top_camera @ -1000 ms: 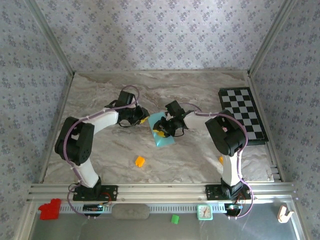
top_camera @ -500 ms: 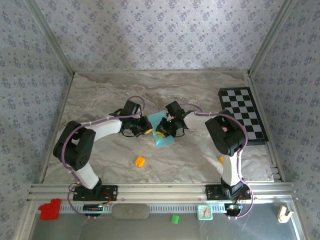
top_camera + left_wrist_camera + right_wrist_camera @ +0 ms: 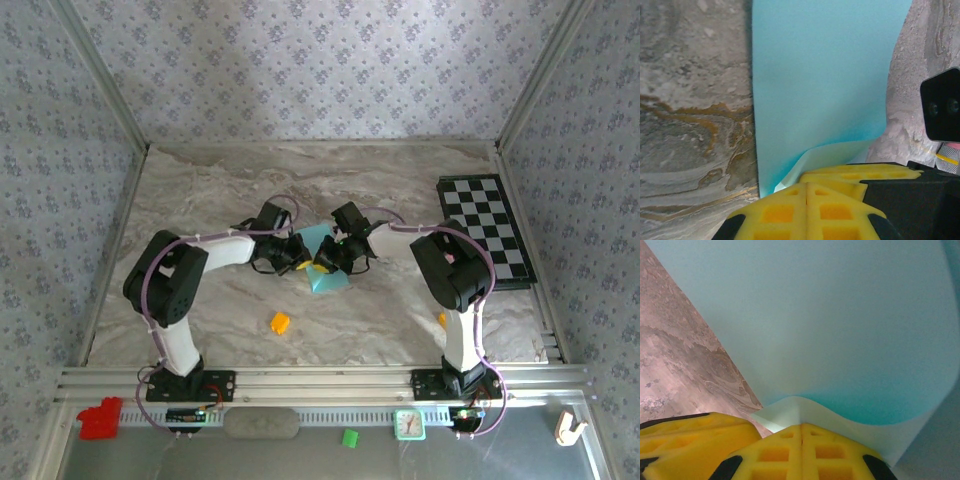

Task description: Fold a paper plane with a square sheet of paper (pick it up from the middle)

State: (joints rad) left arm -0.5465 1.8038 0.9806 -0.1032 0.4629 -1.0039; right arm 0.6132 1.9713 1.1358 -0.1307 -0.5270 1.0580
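folding step; left gripper (image 3: 297, 257) pinches the paper (image 3: 330, 283) at 9 o'clock, right gripper (image 3: 323, 259) close beside the left one; next wants the fold pressed flat.

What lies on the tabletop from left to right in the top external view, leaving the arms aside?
orange cube → paper → orange piece, partly behind the right arm → checkerboard
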